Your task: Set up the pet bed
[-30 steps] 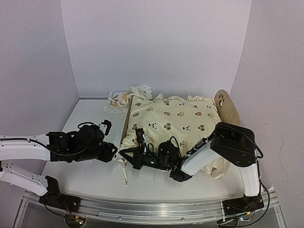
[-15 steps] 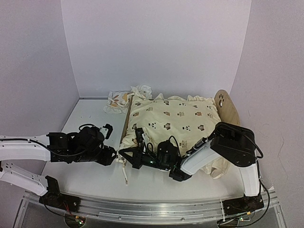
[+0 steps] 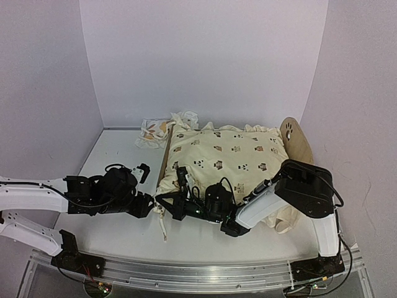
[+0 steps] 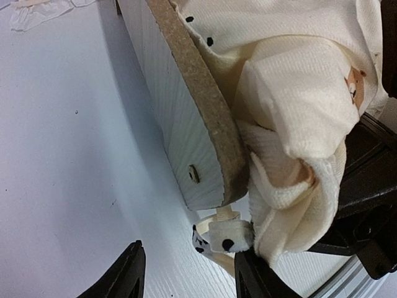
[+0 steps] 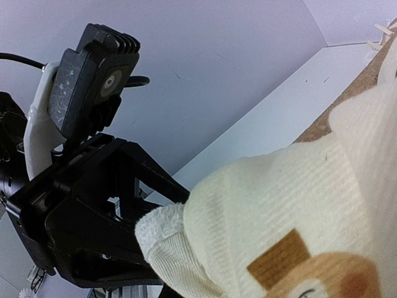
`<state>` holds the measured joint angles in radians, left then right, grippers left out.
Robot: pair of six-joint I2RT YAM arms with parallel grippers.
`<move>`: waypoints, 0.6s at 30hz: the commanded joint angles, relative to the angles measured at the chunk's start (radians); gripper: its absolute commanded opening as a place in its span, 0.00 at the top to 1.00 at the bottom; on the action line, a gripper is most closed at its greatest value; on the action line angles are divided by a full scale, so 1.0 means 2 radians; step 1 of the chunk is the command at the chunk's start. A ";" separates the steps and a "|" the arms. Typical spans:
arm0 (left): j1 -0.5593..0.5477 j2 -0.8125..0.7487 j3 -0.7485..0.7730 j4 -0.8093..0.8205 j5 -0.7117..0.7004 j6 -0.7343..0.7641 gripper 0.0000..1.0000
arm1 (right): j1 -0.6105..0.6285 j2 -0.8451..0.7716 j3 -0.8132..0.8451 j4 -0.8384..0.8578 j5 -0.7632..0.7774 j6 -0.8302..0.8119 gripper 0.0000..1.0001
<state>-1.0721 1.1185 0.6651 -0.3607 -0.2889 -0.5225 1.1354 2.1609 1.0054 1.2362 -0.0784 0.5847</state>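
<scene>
The pet bed (image 3: 296,139) stands at the back right, its paw-print end board on the right. A cream animal-print quilt (image 3: 226,155) covers it. In the left wrist view the near corner of the left end board (image 4: 186,124) shows, with bunched quilt (image 4: 298,93) beside it. A small cream tie tab (image 4: 226,236) hangs below that corner. My left gripper (image 4: 192,276) is open just short of the tab, the tab near its right finger. My right gripper (image 3: 167,203) is shut on the quilt's near left corner (image 5: 279,236), its fingertips hidden by the cloth.
A small leaf-print pillow (image 3: 152,130) lies crumpled at the back, left of the bed. A thin cream tie (image 3: 164,226) trails on the white table in front of the bed's left corner. Walls close the table at the left, back and right.
My left gripper has sunk a little and its jaws have widened a little. The right arm and the quilt have not moved.
</scene>
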 commanded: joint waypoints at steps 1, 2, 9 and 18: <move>0.003 0.008 0.007 0.050 -0.007 0.022 0.50 | -0.005 0.013 0.013 -0.014 0.005 0.007 1.00; 0.003 0.009 0.006 0.056 -0.005 0.024 0.50 | -0.005 0.012 0.013 -0.014 0.004 0.007 1.00; 0.011 0.007 -0.001 0.084 -0.004 0.029 0.55 | -0.005 0.008 0.010 -0.014 0.002 0.008 1.00; 0.015 0.002 -0.024 0.143 0.007 0.048 0.65 | -0.004 0.006 0.007 -0.013 -0.001 0.010 1.00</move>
<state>-1.0473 1.1347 0.6237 -0.2269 -0.2821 -0.4521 1.1324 2.1609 1.0061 1.2373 -0.0715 0.5896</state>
